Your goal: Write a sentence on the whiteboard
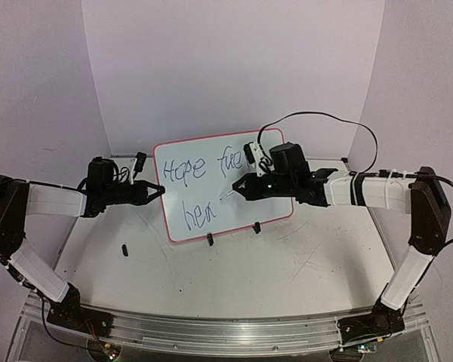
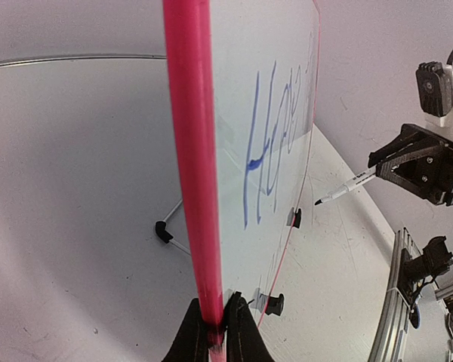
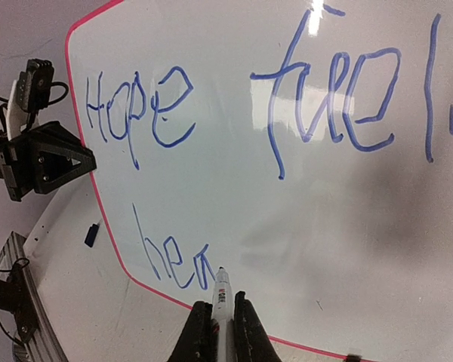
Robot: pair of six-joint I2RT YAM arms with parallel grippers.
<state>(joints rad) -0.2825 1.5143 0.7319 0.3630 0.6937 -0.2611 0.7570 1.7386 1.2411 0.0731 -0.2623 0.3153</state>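
Observation:
The whiteboard [image 1: 211, 219], white with a red-pink rim, stands tilted on two black clip feet at the table's middle. The sentence [image 3: 325, 98] in blue reads "Hope fuels" on top and "hea" [image 3: 174, 260] below. My left gripper [image 1: 155, 190] is shut on the board's left rim [image 2: 190, 151]. My right gripper [image 1: 239, 187] is shut on a white marker [image 3: 223, 298]. The marker's tip is held clear of the board, just right of the "a". The marker also shows in the left wrist view [image 2: 346, 187].
A small black cap [image 1: 125, 249] lies on the table left of the board. A black cable [image 1: 325, 121] loops above the right arm. A white curved backdrop stands behind. A metal rail [image 1: 211, 332] runs along the near edge.

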